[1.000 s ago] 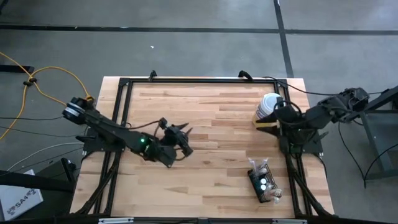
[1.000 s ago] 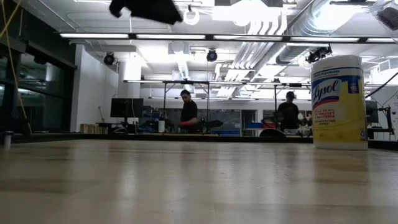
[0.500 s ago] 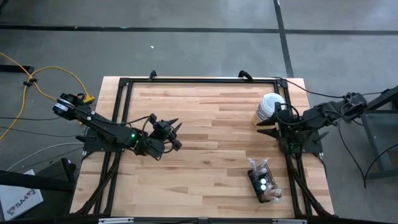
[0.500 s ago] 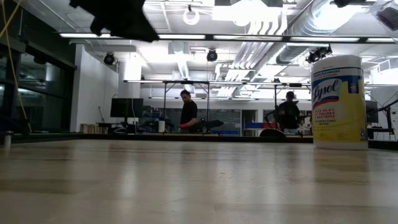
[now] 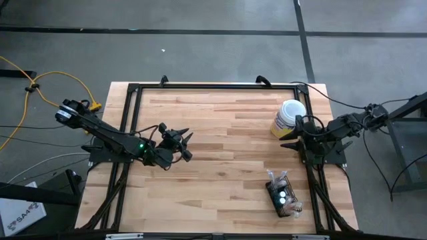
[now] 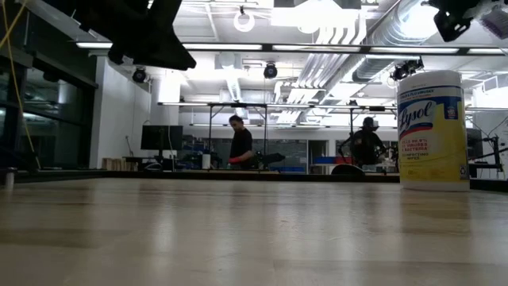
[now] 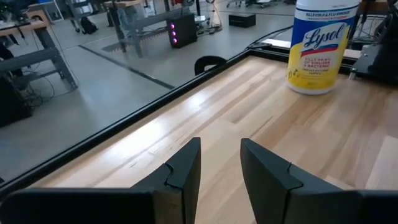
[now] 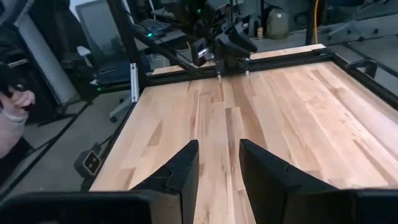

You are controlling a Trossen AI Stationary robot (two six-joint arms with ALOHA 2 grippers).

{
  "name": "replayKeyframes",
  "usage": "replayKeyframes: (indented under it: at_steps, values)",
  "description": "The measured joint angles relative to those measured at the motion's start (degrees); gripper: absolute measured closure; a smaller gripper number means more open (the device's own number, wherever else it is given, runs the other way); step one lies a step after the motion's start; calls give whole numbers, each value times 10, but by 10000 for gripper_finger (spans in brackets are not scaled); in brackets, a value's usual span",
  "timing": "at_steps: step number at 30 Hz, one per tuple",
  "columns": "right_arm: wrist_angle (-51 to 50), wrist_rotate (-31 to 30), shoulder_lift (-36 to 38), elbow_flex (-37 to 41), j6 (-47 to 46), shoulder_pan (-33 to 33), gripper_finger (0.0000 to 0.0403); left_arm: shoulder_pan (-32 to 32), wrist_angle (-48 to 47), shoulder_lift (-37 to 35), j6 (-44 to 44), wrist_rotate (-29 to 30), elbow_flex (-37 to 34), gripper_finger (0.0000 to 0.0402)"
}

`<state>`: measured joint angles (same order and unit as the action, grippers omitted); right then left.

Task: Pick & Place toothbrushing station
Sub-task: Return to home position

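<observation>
The toothbrushing station (image 5: 274, 192), a small black wire-mesh basket with small items in it, stands on its base near the table's near right corner. My left gripper (image 5: 187, 146) hovers open over the table's left half, far from the basket; nothing is between its fingers (image 7: 219, 163). My right gripper (image 5: 289, 138) hangs open at the right edge, on the far side of the basket and just in front of a yellow canister; its fingers (image 8: 219, 163) are also empty. Neither gripper touches anything.
A yellow wipes canister (image 5: 288, 115) with a white lid stands upright at the far right, also seen in the low view (image 6: 432, 131) and the left wrist view (image 7: 321, 46). A black frame (image 5: 200, 87) borders the wooden table. People stand in the room behind.
My left gripper has drawn back toward the table's left edge and come down. My right arm has folded back toward the right edge and sunk, so that it now shows at the top of the low view. The basket and canister have stayed put.
</observation>
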<state>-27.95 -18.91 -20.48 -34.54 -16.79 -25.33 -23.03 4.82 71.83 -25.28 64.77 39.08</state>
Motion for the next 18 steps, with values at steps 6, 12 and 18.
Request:
replayKeyframes:
  at_steps: [6, 12, 18]
  values:
    - [9, 34, 65, 58, -13, 0, 296, 0, 1, 0, 0, 0, 0, 293]
    - [17, 43, 117, 107, -13, 0, 296, 0, 0, 0, -1, -21, 0, 293]
    - [70, 39, 148, 142, -27, 0, 296, 0, 0, 0, -7, -40, 0, 293]
